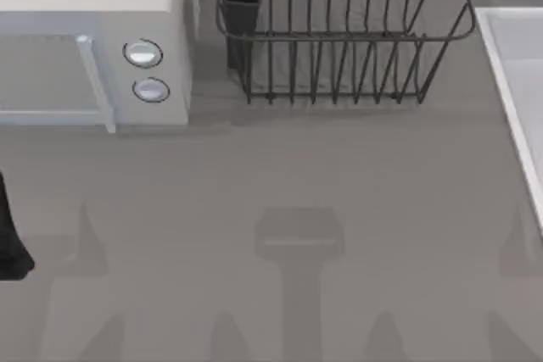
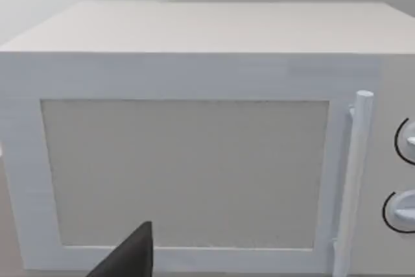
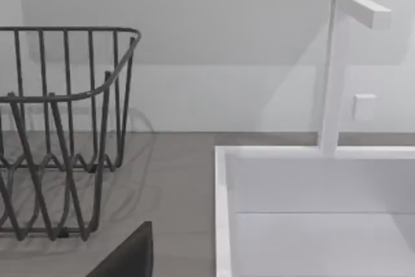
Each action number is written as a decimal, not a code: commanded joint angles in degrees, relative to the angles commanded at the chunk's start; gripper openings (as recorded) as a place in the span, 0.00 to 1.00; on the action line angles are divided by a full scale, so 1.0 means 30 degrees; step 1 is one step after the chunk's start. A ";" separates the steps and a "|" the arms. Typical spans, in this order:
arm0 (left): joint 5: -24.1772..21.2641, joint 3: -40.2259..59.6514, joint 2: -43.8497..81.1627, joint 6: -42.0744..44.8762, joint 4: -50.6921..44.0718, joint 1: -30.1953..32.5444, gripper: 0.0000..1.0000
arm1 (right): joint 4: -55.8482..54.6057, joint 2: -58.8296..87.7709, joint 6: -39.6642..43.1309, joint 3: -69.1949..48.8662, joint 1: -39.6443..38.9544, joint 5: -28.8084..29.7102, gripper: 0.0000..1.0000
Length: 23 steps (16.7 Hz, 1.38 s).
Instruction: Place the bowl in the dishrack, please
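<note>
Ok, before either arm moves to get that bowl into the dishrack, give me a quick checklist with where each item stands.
1. Bowl located: not ok, none visible on the table.
2. Dishrack upright at the table's far side: ok.
3. Dishrack free of dishes: ok.
4. Microwave door shut: ok.
5. Left gripper at the left edge, grip state: cannot tell.
6. Sink beside the dishrack unobstructed: ok.

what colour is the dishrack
Dark grey, near black wire dishrack; clearest in the top view.

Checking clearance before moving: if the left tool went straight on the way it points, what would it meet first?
Probably the microwave: its closed door faces the left tool squarely in the left wrist view, though how far off is unclear.
</note>
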State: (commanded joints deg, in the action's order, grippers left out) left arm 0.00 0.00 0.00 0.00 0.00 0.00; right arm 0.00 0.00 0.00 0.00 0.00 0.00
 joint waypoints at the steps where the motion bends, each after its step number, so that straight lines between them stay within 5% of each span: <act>1: 0.0000 0.0000 0.0000 0.0000 0.0000 0.0000 1.00 | 0.0000 0.0000 0.0000 0.0000 0.0000 0.0000 1.00; 8: 0.0000 0.0000 0.0000 0.0000 0.0000 0.0000 1.00 | 0.3275 0.4233 0.2203 -0.3946 0.2376 -0.0152 1.00; 23: 0.0000 0.0000 0.0000 0.0000 0.0000 0.0000 1.00 | 1.9350 2.9095 1.2969 -2.2807 1.3629 -0.0875 1.00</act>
State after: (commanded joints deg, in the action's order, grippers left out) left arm 0.00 0.00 0.00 0.00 0.00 0.00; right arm 58.05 87.29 38.91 -68.42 40.89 -2.63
